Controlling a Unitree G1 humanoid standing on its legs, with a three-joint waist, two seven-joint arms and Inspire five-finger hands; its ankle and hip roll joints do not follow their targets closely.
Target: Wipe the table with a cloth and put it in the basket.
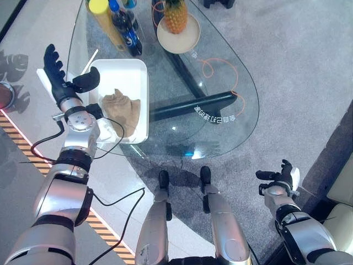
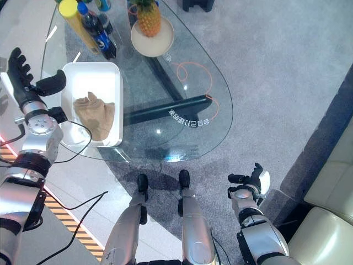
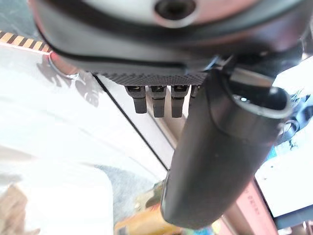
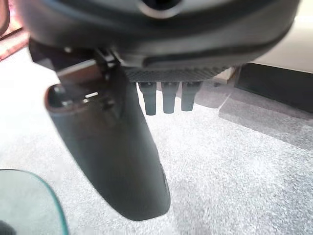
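Overhead, tan cloth (image 1: 122,109) bunched in white basket (image 1: 139,72), left hand (image 1: 60,77) fingers straight, right hand (image 1: 280,179) relaxed, bottles cropped.

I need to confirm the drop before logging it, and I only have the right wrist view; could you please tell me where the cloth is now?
Observer: The cloth lies crumpled inside the white basket on the glass table.
Operator: Thanks. Is the left hand holding it?
Observer: No, the left hand is open beside the basket, fingers straight, apart from the cloth.
Operator: And my right hand, relative to the table?
Observer: The right hand is open, low over the grey carpet, off the table's edge.
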